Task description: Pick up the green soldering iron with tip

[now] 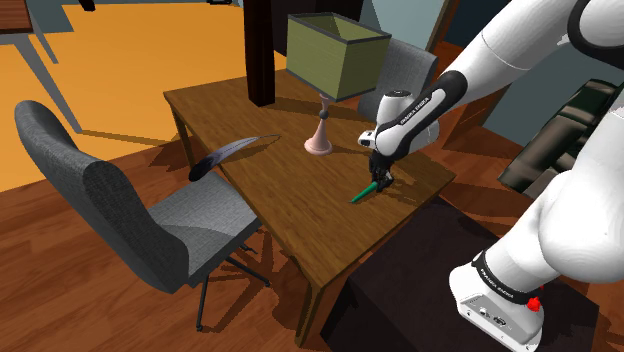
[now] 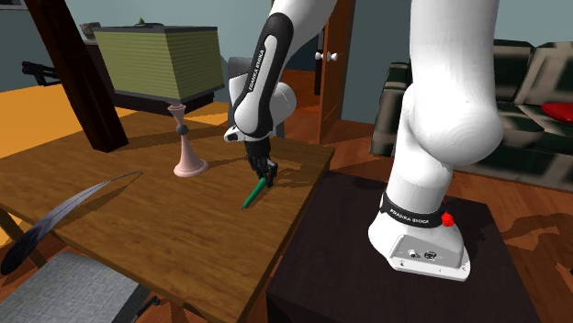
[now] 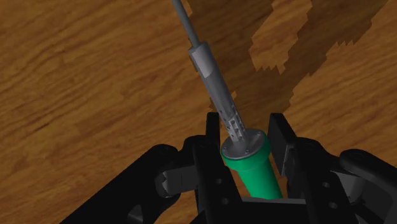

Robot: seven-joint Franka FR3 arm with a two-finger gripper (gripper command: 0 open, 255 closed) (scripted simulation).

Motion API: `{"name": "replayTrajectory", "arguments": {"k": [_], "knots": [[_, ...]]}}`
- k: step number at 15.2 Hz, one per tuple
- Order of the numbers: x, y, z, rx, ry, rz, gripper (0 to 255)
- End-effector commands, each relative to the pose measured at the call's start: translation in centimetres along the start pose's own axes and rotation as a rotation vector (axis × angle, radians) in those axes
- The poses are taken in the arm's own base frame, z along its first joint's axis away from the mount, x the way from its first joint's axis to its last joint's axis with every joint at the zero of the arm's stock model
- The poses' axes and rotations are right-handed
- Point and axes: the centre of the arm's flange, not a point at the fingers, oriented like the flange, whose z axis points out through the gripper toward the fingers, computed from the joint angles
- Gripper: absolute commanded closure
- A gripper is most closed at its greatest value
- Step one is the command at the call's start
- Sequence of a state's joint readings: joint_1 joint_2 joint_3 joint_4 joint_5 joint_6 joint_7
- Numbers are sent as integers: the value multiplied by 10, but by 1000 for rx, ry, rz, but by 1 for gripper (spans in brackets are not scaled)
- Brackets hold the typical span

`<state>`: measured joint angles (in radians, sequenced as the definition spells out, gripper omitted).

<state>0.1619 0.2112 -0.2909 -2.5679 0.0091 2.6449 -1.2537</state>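
Green soldering iron point(image 3: 252, 170): found lying low on the bench point(image 1: 280, 200), near the edge closest to the stand point(image 1: 430, 290), with its thin end pointed away from the arm.

Gripper point(image 3: 245, 125): set down over the iron, one black finger on each side of the green handle just behind the metal collar. It is not judged to be clamped on the handle yet, since a gap can be made out between the handle and the fingers.

Why the fingers are there: the handle is the thickest, roundest part, so it probably gives the fingers the most to bite on (the skinny rod would likely roll or slip). The barrel is left sticking out ahead.

Lift: not judged done yet. In the shoulder view the far end looks to be down at the wood, though that can't be told for certain.

Iron's build: smooth glossy green tapered handle, a grey disc collar with tiny screws, a slotted grey barrel, then a thin plain rod.

Bench surface: brown wood with streaky grain, flat and matte.

Neighbours: a lamp point(image 1: 335, 55) with a boxy olive shade on a pinkish turned base is kept well apart from the iron, and a dark curved feather-like thing point(image 1: 225, 157) is seen toward the grey chair point(image 1: 100, 210).
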Motion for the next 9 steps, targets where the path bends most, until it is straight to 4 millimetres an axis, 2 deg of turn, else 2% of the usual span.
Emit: {"name": "replayTrajectory", "arguments": {"k": [1,9], "knots": [[0,0,1,0,0,0,255],[-4,-4,-41,0,0,0,255]]}}
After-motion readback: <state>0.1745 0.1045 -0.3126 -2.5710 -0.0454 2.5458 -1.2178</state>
